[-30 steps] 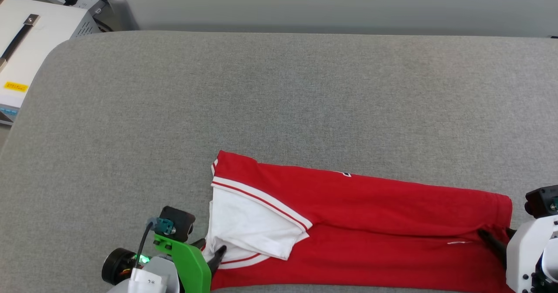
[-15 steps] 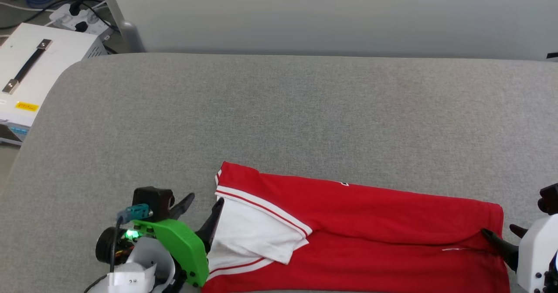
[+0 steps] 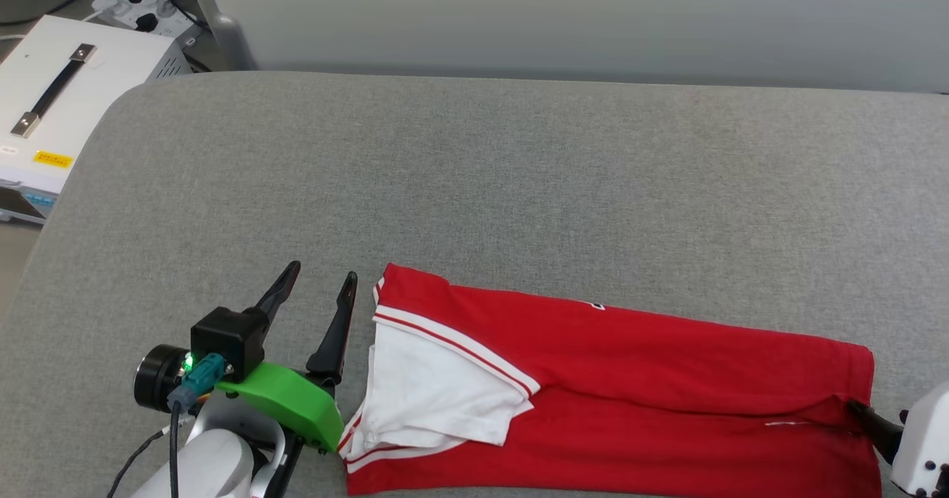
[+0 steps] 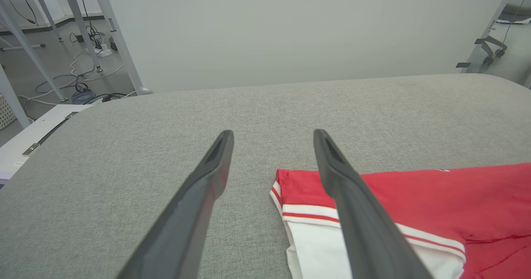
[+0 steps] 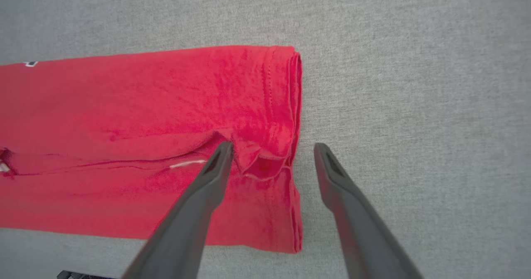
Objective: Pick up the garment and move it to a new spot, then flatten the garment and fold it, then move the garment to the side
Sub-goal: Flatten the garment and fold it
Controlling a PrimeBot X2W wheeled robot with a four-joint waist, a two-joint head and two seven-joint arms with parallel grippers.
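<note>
Red garment (image 3: 630,379), folded into a long band, lies on the grey counter (image 3: 519,172) at its near edge, long axis left to right. Left pincer (image 3: 321,270), spread and empty, sits just beyond the garment's white-sleeve end. Right pincer (image 5: 272,145), spread, straddles the garment's hem corner, pinching nothing; of the 2, it looks nearer.

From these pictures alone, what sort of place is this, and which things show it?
Probably a robotics lab or test room: a grey padded worktable, a white equipment case, and a power strip with loose cables on the floor.
</note>
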